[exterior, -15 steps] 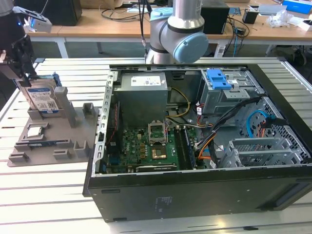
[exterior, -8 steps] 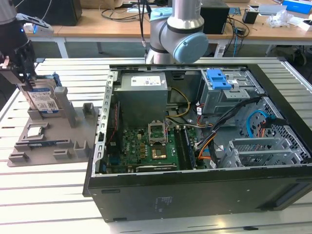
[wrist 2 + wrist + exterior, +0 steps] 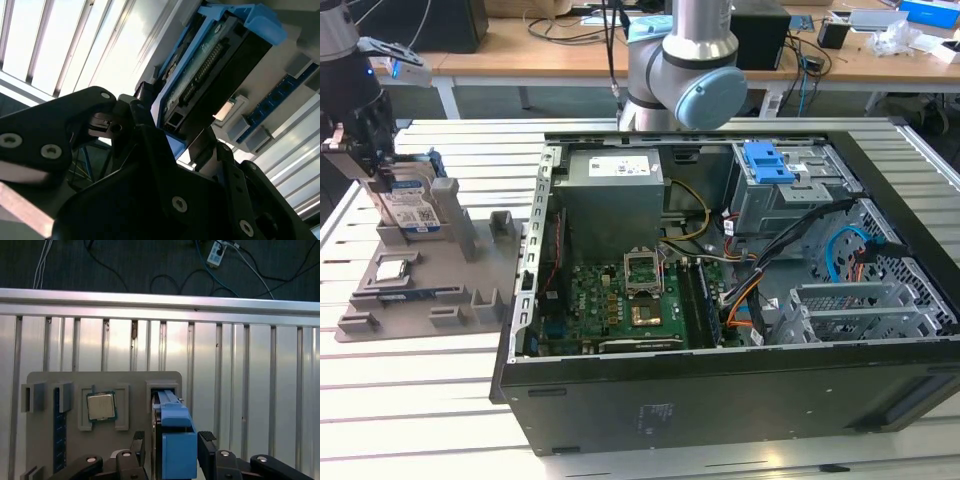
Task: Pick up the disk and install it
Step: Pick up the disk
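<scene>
On the slatted metal surface (image 3: 420,400), the open computer case (image 3: 740,400) takes up the middle and the exterior view's right. The grey fixture tray (image 3: 460,300) lies by the surface's edge on the exterior view's left. The disk (image 3: 412,208) stands on edge in a slot at one corner of that tray. My end effector (image 3: 172,442) hangs directly over it, its fingers (image 3: 207,442) parted just wider than the disk and straddling its blue-railed end. A thin gap shows on one side in the first wrist view, so I judge nothing is gripped yet. The step in hand is the grasp, and to do it well I should stay centred on the disk. I should close squarely on its two flat faces and keep my wrist in line with the slot so the rails do not bind on its walls. Beside the disk's slot, the small square processor chip (image 3: 101,406) sits in its own pocket, with a memory stick (image 3: 59,430) further along the tray; both lie clear of my fingers. Inside the case, the grey power-supply box (image 3: 615,185) sits on the exterior view's left, while a blue drive caddy (image 3: 770,160) and loose cables (image 3: 790,235) crowd the drive-bay end.
</scene>
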Robot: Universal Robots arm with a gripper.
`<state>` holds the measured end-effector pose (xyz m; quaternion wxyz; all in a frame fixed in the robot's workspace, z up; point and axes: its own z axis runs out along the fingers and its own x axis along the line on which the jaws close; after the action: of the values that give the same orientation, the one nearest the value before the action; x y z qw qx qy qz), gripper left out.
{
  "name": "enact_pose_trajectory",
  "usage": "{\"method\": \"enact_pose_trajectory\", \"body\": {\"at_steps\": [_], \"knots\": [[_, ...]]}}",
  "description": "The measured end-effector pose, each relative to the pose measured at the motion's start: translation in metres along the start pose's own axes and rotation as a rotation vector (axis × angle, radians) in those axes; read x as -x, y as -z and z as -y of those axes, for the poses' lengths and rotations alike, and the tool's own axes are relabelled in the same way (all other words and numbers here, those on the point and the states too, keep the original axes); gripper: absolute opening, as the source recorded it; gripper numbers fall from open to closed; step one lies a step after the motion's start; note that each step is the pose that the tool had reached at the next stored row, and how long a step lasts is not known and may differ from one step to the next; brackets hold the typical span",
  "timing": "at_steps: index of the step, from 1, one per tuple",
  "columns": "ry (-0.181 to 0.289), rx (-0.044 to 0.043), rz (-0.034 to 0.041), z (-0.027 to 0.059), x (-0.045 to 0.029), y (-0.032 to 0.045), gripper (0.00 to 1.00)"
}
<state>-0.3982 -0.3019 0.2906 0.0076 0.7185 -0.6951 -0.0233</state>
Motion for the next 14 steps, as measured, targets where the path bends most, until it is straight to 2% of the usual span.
{"method": "enact_pose_trajectory", "body": {"at_steps": [1,2,3,4,5,7,8,14], "knots": [[0.0,-0.0103,-0.0002,-0.0001,0.0001,-0.0003,0.54],[0.001,-0.034,-0.001,0.0,0.0,-0.0003,0.54],[0.001,-0.0446,-0.0014,0.0,0.0,-0.0003,0.54],[0.001,-0.0513,-0.0016,0.0,0.0,-0.0003,0.54],[0.001,-0.0529,-0.0016,0.0,0.0,-0.0003,0.54],[0.001,-0.053,-0.0017,-0.0082,0.0003,-0.0009,0.54],[0.001,-0.053,-0.0017,-0.0093,0.0003,-0.0011,0.54],[0.001,-0.0531,-0.0017,-0.01,0.0003,-0.0035,0.54]]}}
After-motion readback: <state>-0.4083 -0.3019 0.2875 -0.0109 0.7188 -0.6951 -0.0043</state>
